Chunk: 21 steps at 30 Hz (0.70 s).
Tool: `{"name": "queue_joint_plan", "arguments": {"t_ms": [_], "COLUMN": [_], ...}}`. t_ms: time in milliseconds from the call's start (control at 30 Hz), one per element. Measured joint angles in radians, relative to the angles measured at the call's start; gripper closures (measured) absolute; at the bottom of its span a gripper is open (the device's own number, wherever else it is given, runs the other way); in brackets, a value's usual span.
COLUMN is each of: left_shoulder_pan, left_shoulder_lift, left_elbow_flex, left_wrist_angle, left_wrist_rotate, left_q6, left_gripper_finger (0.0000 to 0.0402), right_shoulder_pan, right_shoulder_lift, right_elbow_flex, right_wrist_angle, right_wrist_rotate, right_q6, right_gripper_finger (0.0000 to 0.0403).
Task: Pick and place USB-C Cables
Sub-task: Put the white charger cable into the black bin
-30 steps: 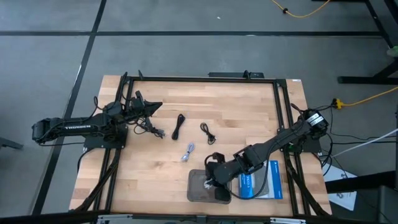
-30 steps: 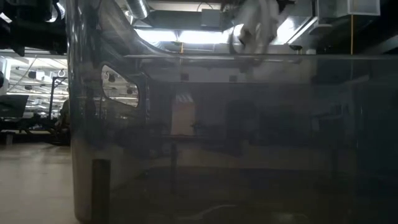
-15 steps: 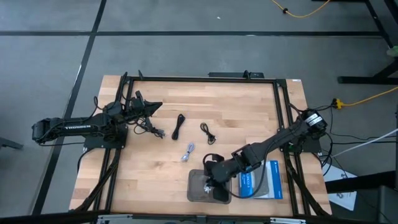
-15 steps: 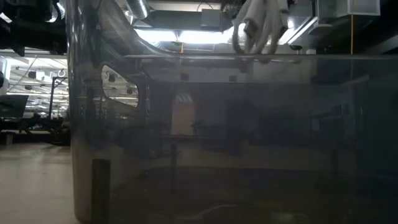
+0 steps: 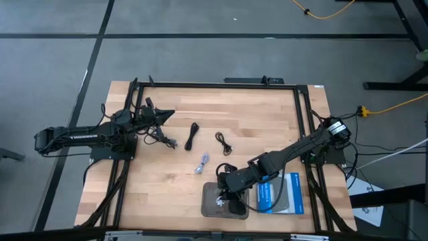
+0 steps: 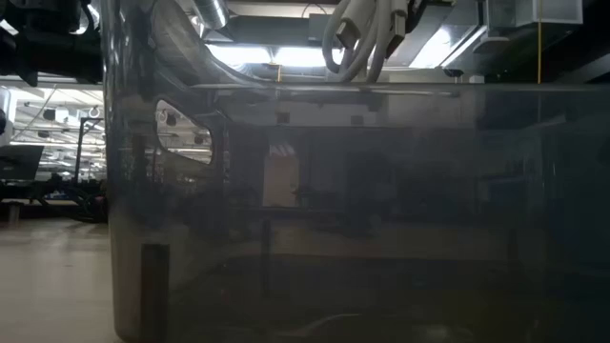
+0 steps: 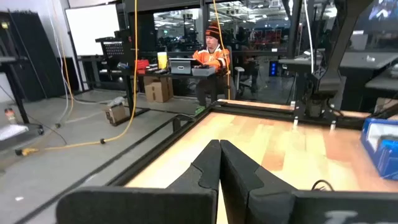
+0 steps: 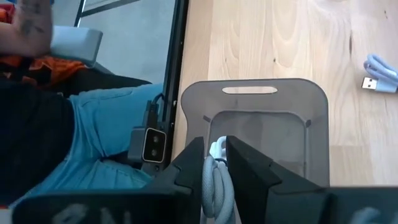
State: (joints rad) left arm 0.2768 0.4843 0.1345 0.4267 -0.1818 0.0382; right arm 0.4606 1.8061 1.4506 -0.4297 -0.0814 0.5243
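Note:
My right gripper [image 5: 222, 195] hangs over the grey tray [image 5: 235, 211] near the table's front edge, shut on a pale lavender USB-C cable bundle [image 8: 214, 180]. The bundle also shows in the low view [image 6: 357, 33], above the tray's wall [image 6: 381, 210]. A second lavender cable [image 5: 202, 163] and three black cables [image 5: 193, 136], [image 5: 223, 142], [image 5: 160, 138] lie on the wood. My left gripper [image 5: 165, 114] is shut and empty at the table's left, above the wood. My right gripper pinches the coiled pale cable bundle [image 8: 215, 163] between its two fingers [image 8: 249, 168]. The fingers come from above and point down into the tray [image 8: 249, 90]. The bundle's loops hang below the fingers [image 6: 345, 43], clear of the tray's floor.
A blue-and-grey flat box [image 5: 281, 194] lies right of the tray under the right arm. A black frame [image 5: 301, 127] runs round the table's edges. A seated person [image 7: 210, 59] shows beyond the table, and a person's legs [image 8: 93, 137] by its near edge.
My right gripper has gone a little toward the table's left edge over the tray, carrying the pale cable bundle, which stays hanging below the fingers.

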Motion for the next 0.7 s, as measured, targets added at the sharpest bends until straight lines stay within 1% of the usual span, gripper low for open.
{"name": "queue_joint_plan", "arguments": {"t_ms": [200,333,433,700], "left_shoulder_pan": [0.000,0.000,0.000,0.000], "left_shoulder_lift": [0.000,0.000,0.000,0.000], "left_elbow_flex": [0.000,0.000,0.000,0.000], "left_wrist_angle": [0.000,0.000,0.000,0.000], "left_wrist_rotate": [0.000,0.000,0.000,0.000], "left_q6": [-0.006,-0.006,-0.007,-0.007], "left_gripper_finger": [0.0401,0.0401,0.0401,0.0401], "right_shoulder_pan": [-0.014,-0.022,-0.020,-0.021], "right_shoulder_lift": [-0.001,-0.002,-0.002,-0.002], "right_elbow_flex": [0.000,0.000,0.000,0.000], "right_wrist_angle": [-0.011,-0.007,-0.010,-0.117], "right_wrist_rotate": [-0.002,-0.037,-0.039,0.123], "right_q6": [-0.035,-0.057,-0.058,-0.030], "right_gripper_finger": [0.0331,0.0331,0.0331,0.0331]}}
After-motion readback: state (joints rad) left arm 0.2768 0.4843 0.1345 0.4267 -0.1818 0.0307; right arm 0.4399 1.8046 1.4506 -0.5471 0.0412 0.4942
